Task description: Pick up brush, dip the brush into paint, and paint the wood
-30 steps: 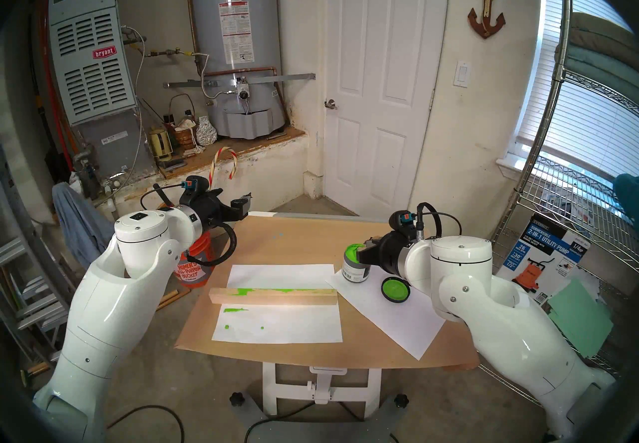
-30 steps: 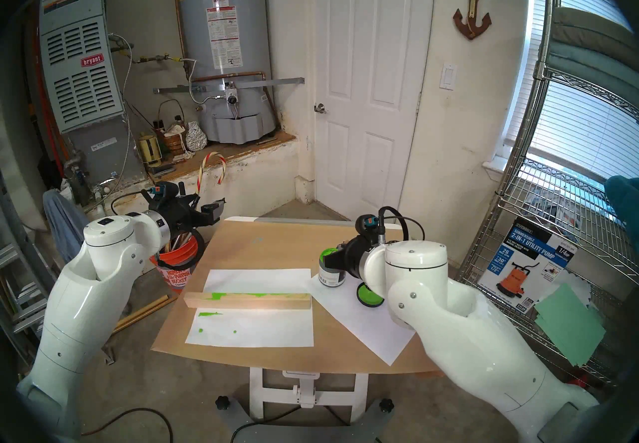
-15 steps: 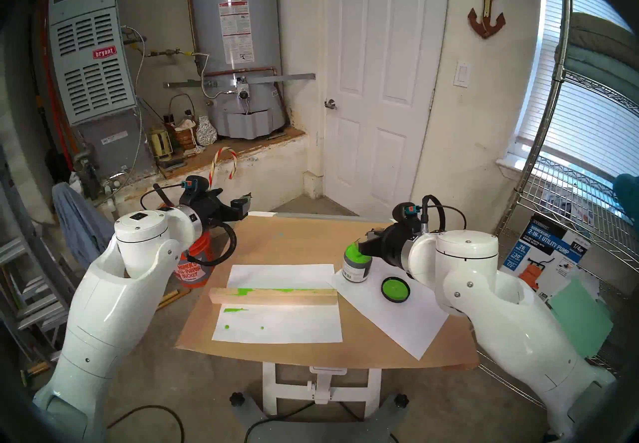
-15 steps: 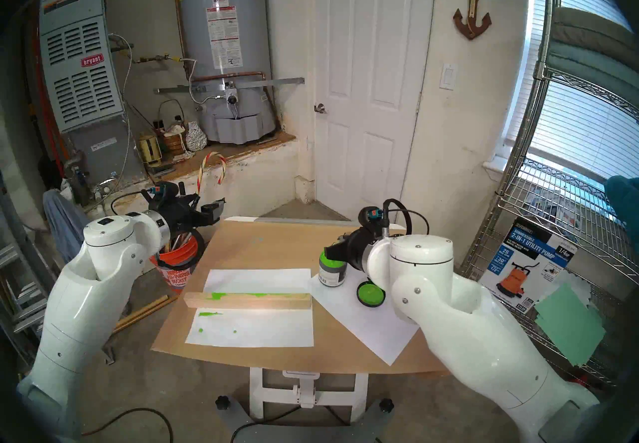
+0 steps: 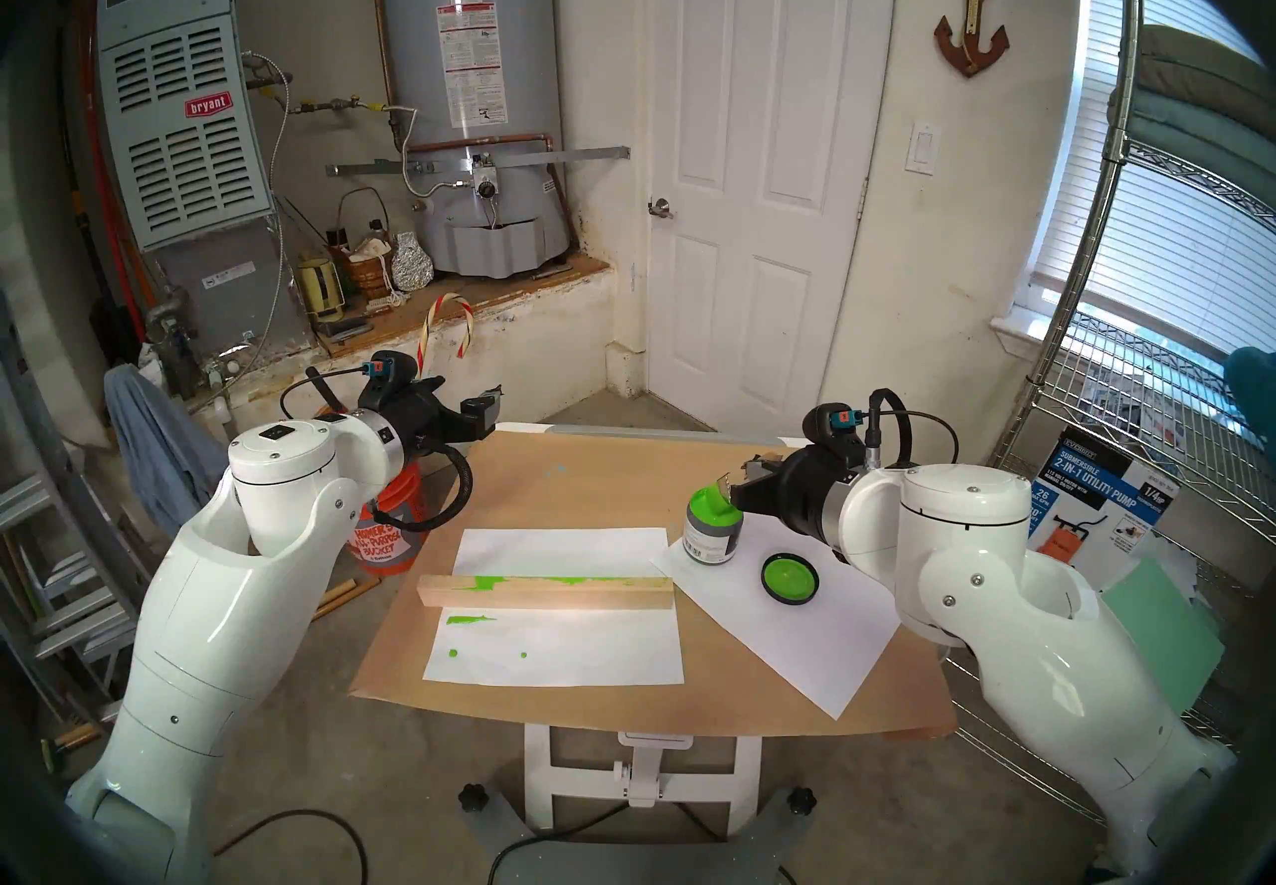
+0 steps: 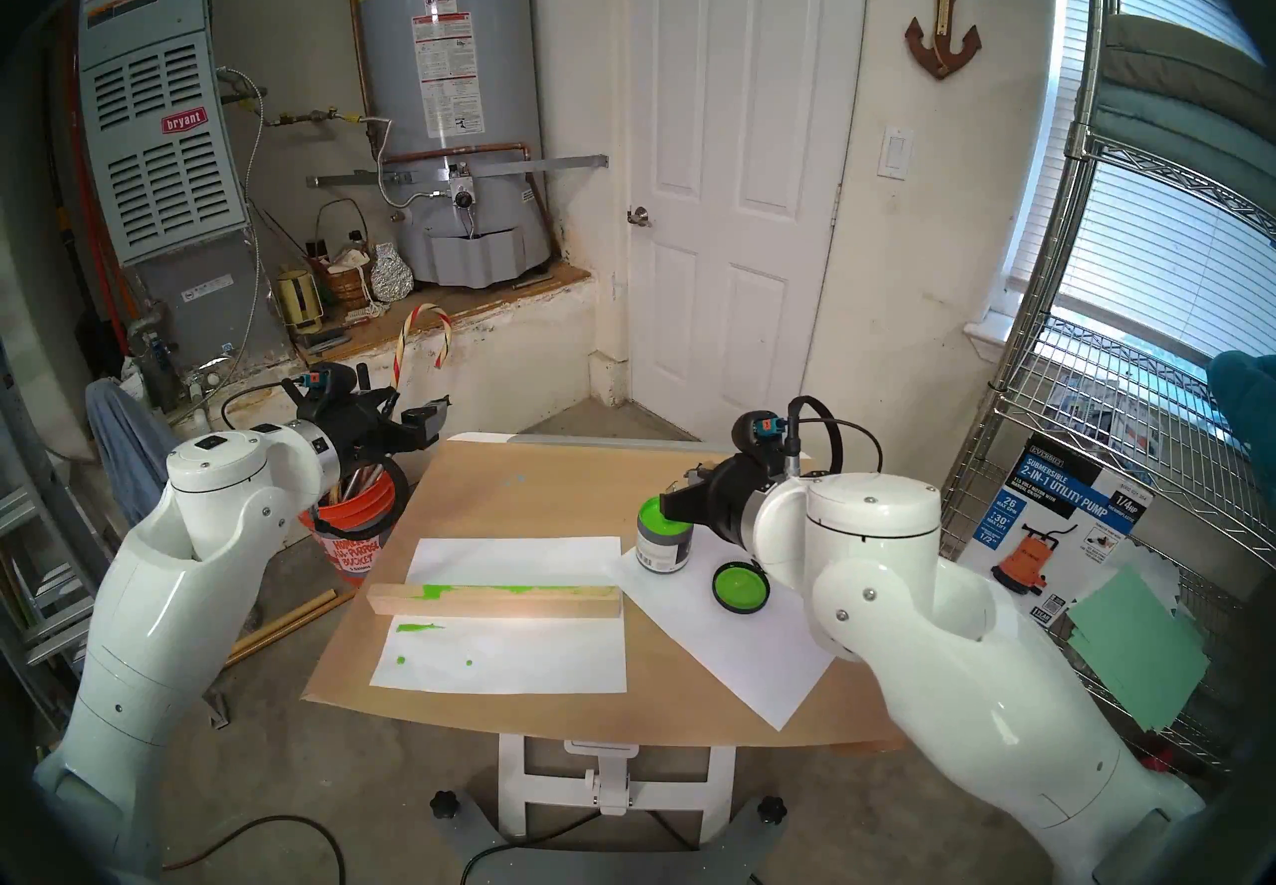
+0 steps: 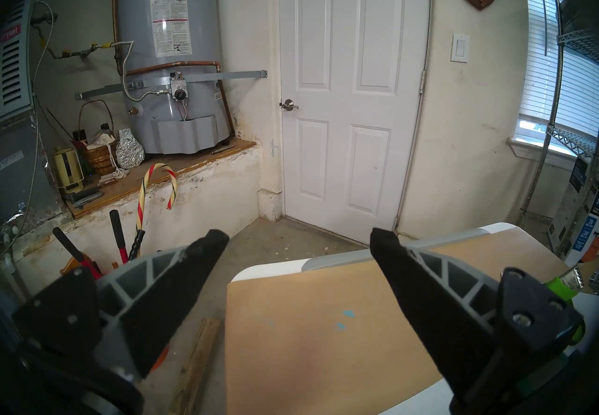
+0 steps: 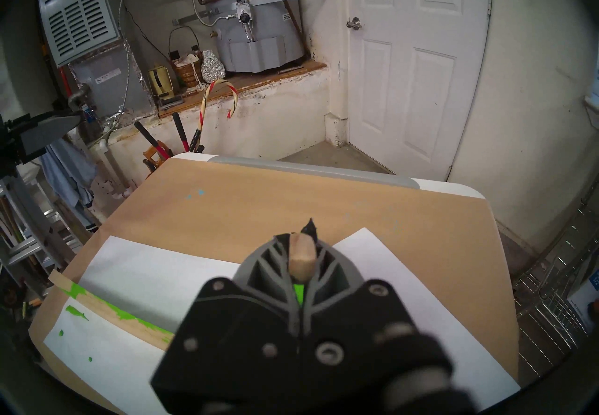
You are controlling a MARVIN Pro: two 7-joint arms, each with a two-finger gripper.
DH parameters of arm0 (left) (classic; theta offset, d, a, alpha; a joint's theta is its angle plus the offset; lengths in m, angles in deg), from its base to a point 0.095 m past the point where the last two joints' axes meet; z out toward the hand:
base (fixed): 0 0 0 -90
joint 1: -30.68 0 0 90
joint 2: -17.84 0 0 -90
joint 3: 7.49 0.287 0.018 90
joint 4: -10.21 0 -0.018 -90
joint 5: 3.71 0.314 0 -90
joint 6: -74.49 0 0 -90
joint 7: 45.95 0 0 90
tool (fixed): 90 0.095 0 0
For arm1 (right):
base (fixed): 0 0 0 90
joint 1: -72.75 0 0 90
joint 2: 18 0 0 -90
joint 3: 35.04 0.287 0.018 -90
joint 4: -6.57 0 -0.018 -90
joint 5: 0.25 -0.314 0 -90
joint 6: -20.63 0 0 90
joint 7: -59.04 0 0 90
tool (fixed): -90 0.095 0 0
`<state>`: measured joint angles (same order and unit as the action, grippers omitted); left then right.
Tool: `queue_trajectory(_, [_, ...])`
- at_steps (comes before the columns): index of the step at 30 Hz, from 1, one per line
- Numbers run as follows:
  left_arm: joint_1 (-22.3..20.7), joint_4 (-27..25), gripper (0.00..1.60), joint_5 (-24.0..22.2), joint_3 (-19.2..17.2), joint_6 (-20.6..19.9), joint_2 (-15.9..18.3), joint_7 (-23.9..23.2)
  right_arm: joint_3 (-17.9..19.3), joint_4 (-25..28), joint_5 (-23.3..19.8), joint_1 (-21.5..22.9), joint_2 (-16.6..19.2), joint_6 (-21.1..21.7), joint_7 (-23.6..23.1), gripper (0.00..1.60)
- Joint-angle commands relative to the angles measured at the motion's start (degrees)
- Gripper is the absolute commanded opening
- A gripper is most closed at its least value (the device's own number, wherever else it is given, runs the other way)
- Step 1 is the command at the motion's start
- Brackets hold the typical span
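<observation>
Dipping looks done: the right gripper [image 5: 737, 491] pinches the paintbrush [image 5: 723, 488] over the paint can [image 5: 711, 528]; next, carry it leftward to the wooden bar [image 5: 545, 590], while the left gripper [image 5: 487, 410] hangs spread

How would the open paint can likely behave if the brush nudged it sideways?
The paint can looks small and taller than wide, so it may tip. It stands on loose paper, so it could slide. With its lid off, a tip would probably spill green paint.
</observation>
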<state>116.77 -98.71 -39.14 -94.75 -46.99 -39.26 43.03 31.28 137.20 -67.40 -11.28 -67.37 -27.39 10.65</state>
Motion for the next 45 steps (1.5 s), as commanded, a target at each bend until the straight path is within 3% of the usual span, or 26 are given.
queue_trajectory(1, [-0.5,-0.9,1.60,-0.1,-0.5,0.1,0.1,0.0,1.3,3.4,-0.5,-2.0,0.6,-1.2,0.1,0.00])
queue_trajectory(23, [-0.5,-1.0,1.60,-0.1,-0.5,0.1,0.1,0.0,-0.2,2.7,0.5,-1.8,-0.7,-2.8,-0.7,0.00])
queue_trajectory(45, [-0.5,-1.0,1.60,-0.1,-0.5,0.1,0.1,0.0,0.9,2.6,0.5,-1.9,-1.3,-2.6,-0.4,0.00])
